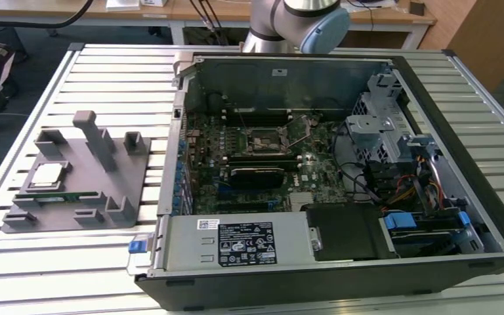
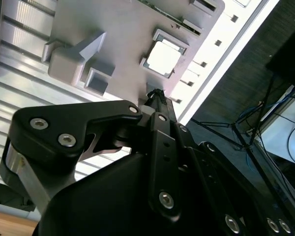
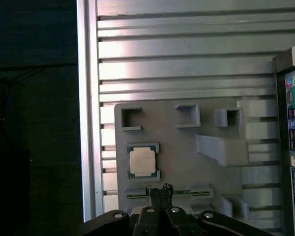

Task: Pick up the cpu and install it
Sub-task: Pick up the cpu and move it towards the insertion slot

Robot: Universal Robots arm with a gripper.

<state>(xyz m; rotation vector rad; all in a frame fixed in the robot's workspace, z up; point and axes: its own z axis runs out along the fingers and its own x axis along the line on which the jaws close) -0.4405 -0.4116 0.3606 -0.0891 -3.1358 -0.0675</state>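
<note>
Black gripper (image 3: 160,191), jaws together and holding nothing, hangs well clear of the grey holder tray (image 3: 187,147). The cpu (image 3: 141,161) lies untouched in its pocket there. Farther off, the open computer case (image 1: 340,164) and its motherboard socket (image 1: 265,139) have yet to receive it. Both pickup and installation appear undone.

bright light, cpu (image 2: 163,58) washed out, deep shadows

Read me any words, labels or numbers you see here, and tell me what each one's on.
Black label on the power supply: illegible.
Small white sticker beside it: illegible.
Back-wall sticker in the case: illegible.
cpu: no print made out.
Nothing can be quoted.
</note>
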